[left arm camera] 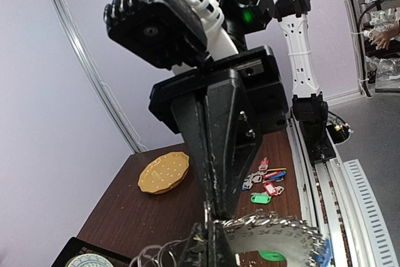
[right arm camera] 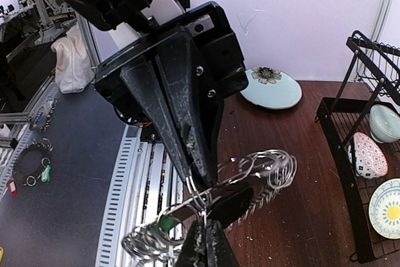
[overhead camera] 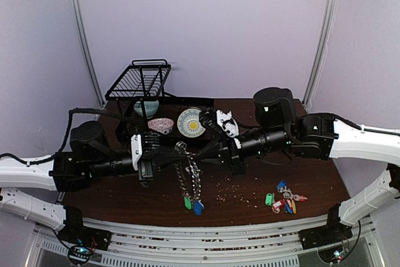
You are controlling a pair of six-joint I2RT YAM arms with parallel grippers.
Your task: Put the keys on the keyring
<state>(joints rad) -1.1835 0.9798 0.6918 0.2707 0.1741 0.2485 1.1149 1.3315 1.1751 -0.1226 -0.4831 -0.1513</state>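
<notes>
Dark brown wooden table [overhead camera: 312, 182] is carrying everything.
- Far, left of centre: a black wire rack [overhead camera: 139, 82] is standing on it.
- Near right: a heap of keys [overhead camera: 288, 195] with green, red, blue and yellow tags is lying flat.
- Right, farther back than the keys: a golden-brown disc [left arm camera: 164, 172] is lying flat.
- Left side: a pale green plate [right arm camera: 270, 89] with a dark flower is lying flat.
- Near centre: crumbs [overhead camera: 234, 189] are lying scattered.

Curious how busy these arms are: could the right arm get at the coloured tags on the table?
Probably, but not at once. The tags lie in the open on its side, yet the right gripper is shut on the keyring and would have to let go first.
</notes>
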